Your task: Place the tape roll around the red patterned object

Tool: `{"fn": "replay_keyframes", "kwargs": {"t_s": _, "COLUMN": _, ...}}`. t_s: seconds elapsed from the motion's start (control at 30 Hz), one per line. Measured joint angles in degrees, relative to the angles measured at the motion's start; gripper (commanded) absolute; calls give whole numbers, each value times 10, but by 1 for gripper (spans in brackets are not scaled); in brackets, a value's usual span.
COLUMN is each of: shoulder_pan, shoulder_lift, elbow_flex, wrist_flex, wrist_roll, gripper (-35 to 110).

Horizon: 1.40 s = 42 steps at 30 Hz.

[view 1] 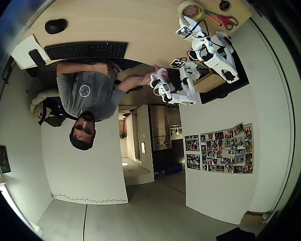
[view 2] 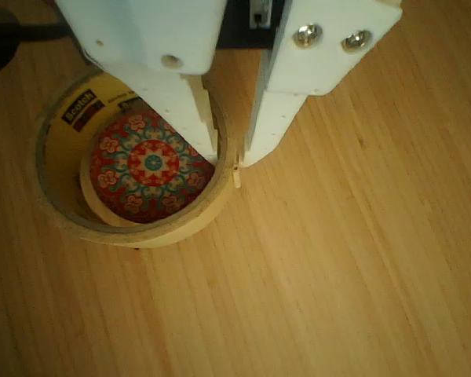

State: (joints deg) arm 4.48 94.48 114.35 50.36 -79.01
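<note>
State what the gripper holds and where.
The gripper pinches the tape roll by its wall, one finger inside, one outside; the roll rings the red patterned object.

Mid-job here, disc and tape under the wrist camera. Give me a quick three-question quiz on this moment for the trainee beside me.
1. True or false: the red patterned object lies inside the hole of the tape roll.
2. In the wrist view, how do the fingers of the tool stand at the ring's wall? A: both inside the ring. B: one inside, one outside. C: both outside.
3. In the overhead view, what red-handled thing lies on the table right of the tape roll?

Key: 1 true. 2 B. 3 the scissors.
</note>
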Motion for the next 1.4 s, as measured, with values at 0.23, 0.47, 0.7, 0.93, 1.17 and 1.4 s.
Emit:
{"fn": "replay_keyframes", "kwargs": {"t_s": 0.23, "shoulder_pan": -9, "shoulder_lift": -17, "elbow_flex": -11, "wrist_flex": 0, "wrist_roll": 7, "gripper": 0}}
{"fn": "replay_keyframes", "kwargs": {"t_s": 0.47, "shoulder_pan": -19, "shoulder_lift": -28, "elbow_flex": -12, "wrist_flex": -17, "wrist_roll": 16, "gripper": 0}}
{"fn": "replay_keyframes", "kwargs": {"t_s": 0.7, "shoulder_pan": -20, "shoulder_lift": -28, "elbow_flex": -19, "wrist_flex": -14, "wrist_roll": 14, "gripper": 2}}
{"fn": "replay_keyframes", "kwargs": {"t_s": 0.93, "shoulder_pan": -22, "shoulder_lift": -28, "elbow_flex": -20, "wrist_flex": -7, "wrist_roll": 15, "gripper": 35}}
{"fn": "replay_keyframes", "kwargs": {"t_s": 1.17, "shoulder_pan": -34, "shoulder_lift": -27, "elbow_flex": -20, "wrist_flex": 11, "wrist_roll": 12, "gripper": 44}}
{"fn": "replay_keyframes", "kwargs": {"t_s": 1.4, "shoulder_pan": -28, "shoulder_lift": -27, "elbow_flex": -54, "wrist_flex": 50, "wrist_roll": 15, "gripper": 45}}
